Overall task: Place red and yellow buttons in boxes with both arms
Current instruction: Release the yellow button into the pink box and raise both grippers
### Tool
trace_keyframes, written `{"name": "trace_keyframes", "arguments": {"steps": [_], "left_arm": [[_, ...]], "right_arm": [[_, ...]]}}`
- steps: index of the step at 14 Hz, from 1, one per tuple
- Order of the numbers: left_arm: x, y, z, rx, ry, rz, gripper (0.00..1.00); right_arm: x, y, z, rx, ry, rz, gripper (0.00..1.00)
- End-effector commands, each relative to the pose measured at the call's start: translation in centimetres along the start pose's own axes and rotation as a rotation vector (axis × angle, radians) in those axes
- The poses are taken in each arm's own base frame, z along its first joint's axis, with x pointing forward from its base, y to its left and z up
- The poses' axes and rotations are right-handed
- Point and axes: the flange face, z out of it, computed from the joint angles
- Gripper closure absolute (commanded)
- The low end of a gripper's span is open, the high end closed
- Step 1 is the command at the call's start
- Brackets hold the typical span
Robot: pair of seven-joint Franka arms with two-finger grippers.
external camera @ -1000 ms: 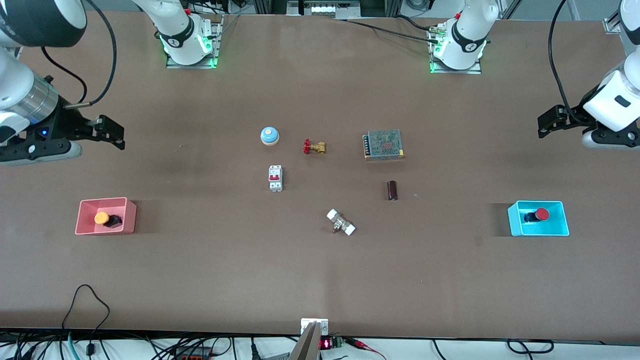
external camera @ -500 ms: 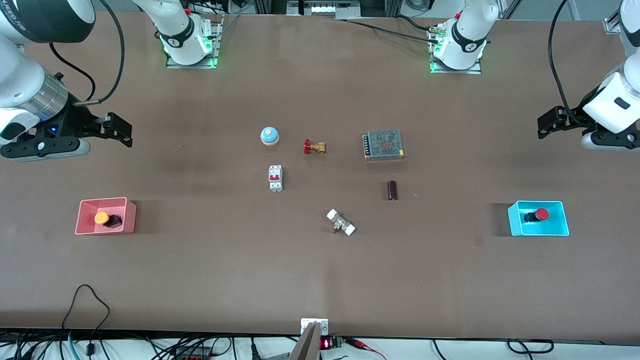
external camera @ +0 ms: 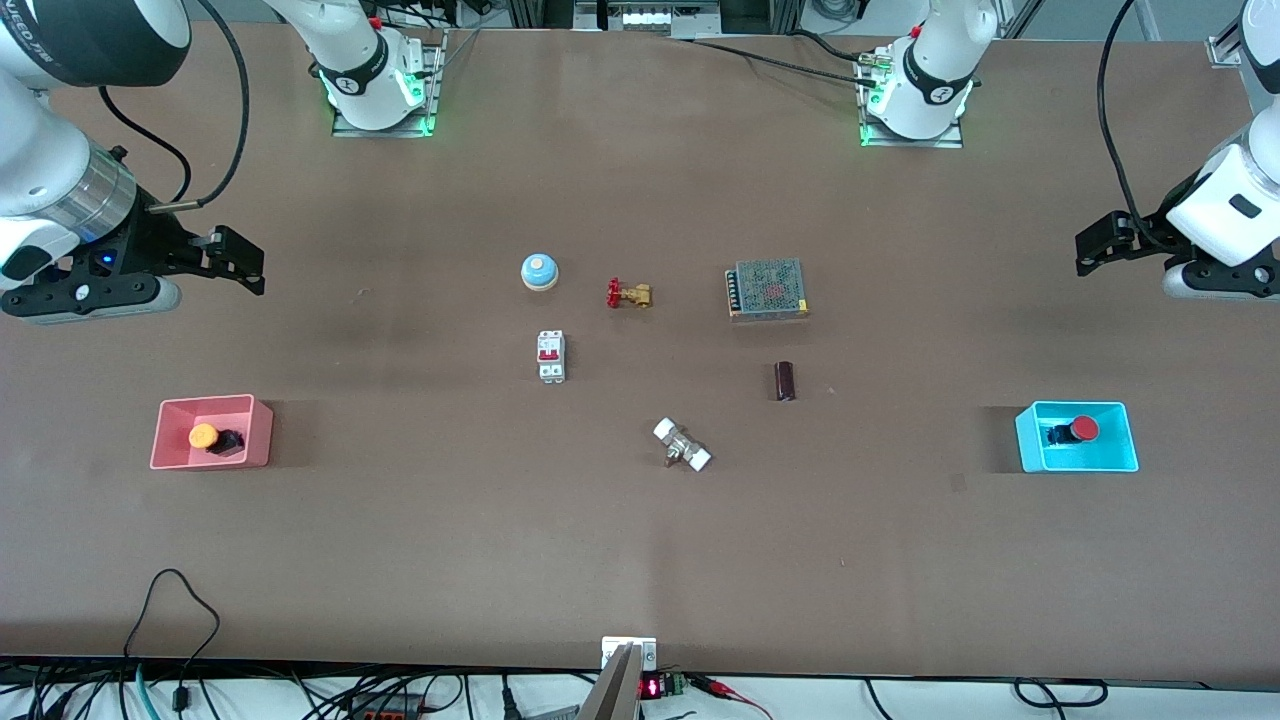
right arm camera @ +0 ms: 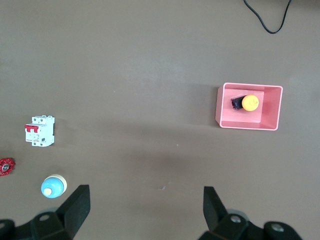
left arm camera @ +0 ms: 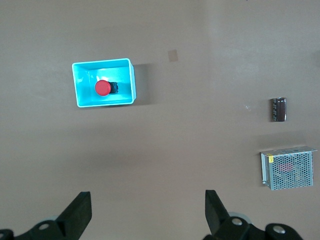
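Observation:
The yellow button [external camera: 204, 436] lies on its side in the pink box [external camera: 262, 432] at the right arm's end of the table. The red button [external camera: 1083, 429] lies in the cyan box [external camera: 1126, 445] at the left arm's end. My right gripper [external camera: 240, 265] hangs open and empty above bare table, away from the pink box. My left gripper [external camera: 1090, 250] hangs open and empty above bare table, away from the cyan box. The left wrist view shows the red button [left arm camera: 102, 88] in the cyan box [left arm camera: 128, 82] beyond the open gripper [left arm camera: 148, 210]. The right wrist view shows the yellow button [right arm camera: 250, 103] in the pink box [right arm camera: 274, 107] and the open gripper [right arm camera: 146, 207].
Mid-table lie a blue-white dome [external camera: 539, 271], a red-handled brass valve [external camera: 628, 294], a mesh-covered metal unit [external camera: 768, 289], a white circuit breaker [external camera: 551, 355], a dark cylinder [external camera: 785, 381] and a white-ended fitting [external camera: 682, 445].
My right gripper shifted a little toward the middle of the table and has since stood still. The left arm, the buttons and the boxes have not moved.

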Motion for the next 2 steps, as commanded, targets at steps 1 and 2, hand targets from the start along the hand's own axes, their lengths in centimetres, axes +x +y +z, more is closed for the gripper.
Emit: {"name": "trace_keyframes", "arguments": {"steps": [1,2], "left_arm": [[0.26,-0.37,-1.21,-0.020,0.004,-0.003,0.00],[0.19,-0.47,-1.22,-0.018,0.000,-0.004,0.00]], "right_arm": [[0.05,-0.09,-0.20,-0.014,-0.003,0.006,0.00],[0.07,-0.09,-0.28,-0.014,-0.002,0.006,0.00]]}}
